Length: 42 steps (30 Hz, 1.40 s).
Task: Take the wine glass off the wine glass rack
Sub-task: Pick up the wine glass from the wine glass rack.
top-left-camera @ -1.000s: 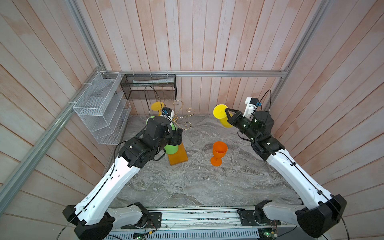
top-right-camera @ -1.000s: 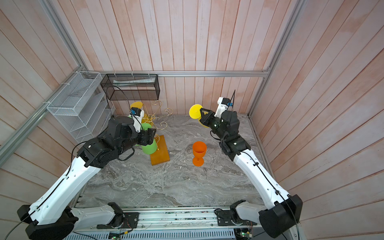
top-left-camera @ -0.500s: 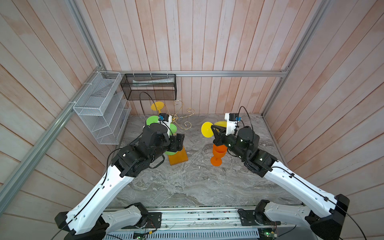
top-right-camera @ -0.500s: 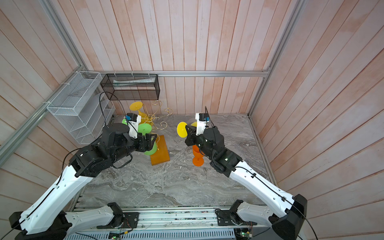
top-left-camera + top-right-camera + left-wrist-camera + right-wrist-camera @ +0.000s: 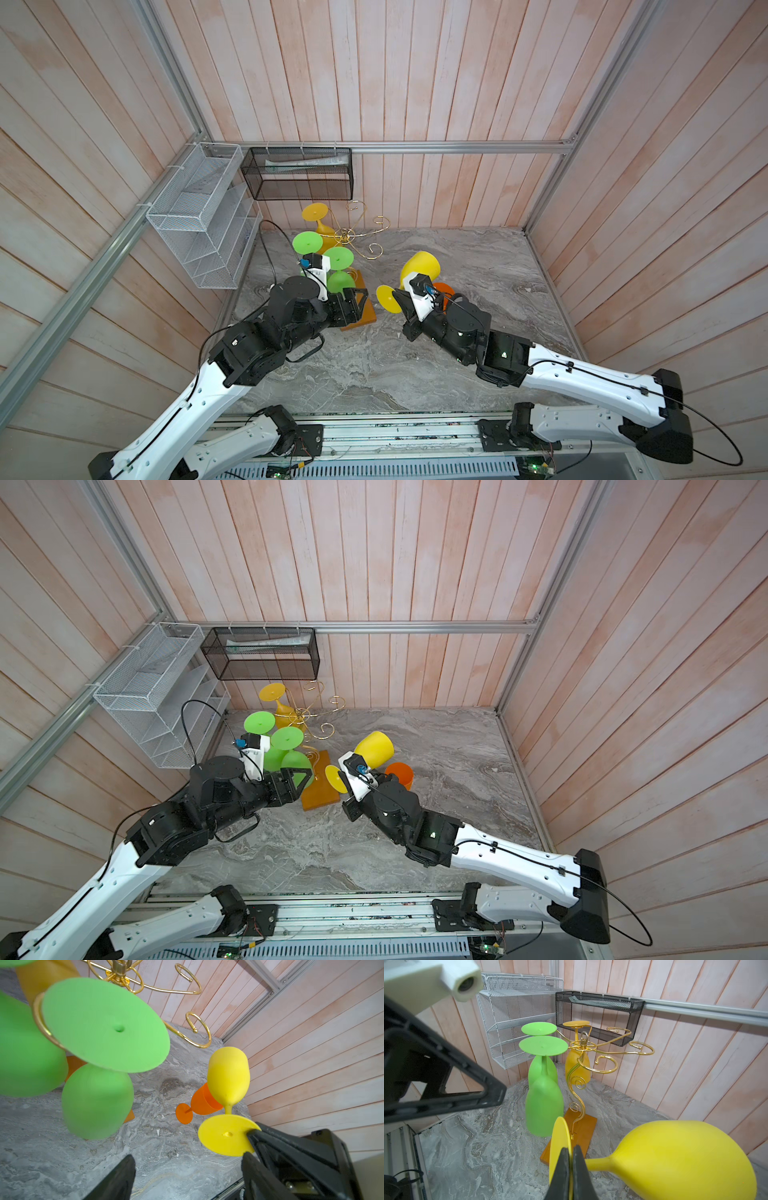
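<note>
Yellow glass (image 5: 685,1157) apart fr. rack (image 5: 588,1126)

wine glass (image 5: 419,266): five; wine glass rack (image 5: 322,798): one

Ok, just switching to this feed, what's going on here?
The right gripper is shut on the foot of a yellow wine glass, holding it tilted above the table, clear of the wine glass rack, next to an orange glass standing on the table. The left gripper is open and empty beside the two green glasses hanging on the rack; an amber glass hangs there too.
</note>
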Available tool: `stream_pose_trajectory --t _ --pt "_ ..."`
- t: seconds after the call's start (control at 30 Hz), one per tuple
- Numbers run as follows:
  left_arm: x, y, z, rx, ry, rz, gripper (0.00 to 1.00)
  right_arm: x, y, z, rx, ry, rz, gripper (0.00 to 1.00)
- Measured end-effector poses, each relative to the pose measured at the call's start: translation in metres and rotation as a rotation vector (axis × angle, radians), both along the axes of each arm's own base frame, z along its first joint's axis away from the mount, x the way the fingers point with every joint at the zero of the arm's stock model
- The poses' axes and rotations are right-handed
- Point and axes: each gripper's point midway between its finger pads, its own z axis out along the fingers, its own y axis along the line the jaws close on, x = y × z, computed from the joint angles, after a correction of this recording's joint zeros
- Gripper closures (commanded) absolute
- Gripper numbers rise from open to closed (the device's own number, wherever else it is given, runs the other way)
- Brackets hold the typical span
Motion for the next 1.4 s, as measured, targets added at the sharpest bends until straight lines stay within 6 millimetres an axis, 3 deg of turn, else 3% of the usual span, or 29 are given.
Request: stream_pose_trajectory --t 0.33,0.6,1.13,1.4 --pt "-0.010 -0.006 -0.020 -0.147 0.127 0.023 0.20 -0.044 0.019 -0.025 -0.162 -0.149 0.050 1.00" --pt "-0.016 -0.013 -0.035 -0.226 0.229 0.026 0.26 -0.062 0.024 -0.052 -0.279 -0.222 0.074 1.00" --pt "-0.033 -0.035 -0.077 -0.264 0.499 0.072 0.27 -0.071 0.032 -0.087 -0.417 -0.293 0.063 1.00" --pt "-0.045 -0.037 -0.098 -0.246 0.616 0.135 0.36 -0.067 0.031 -0.090 -0.446 -0.312 0.030 1.00"
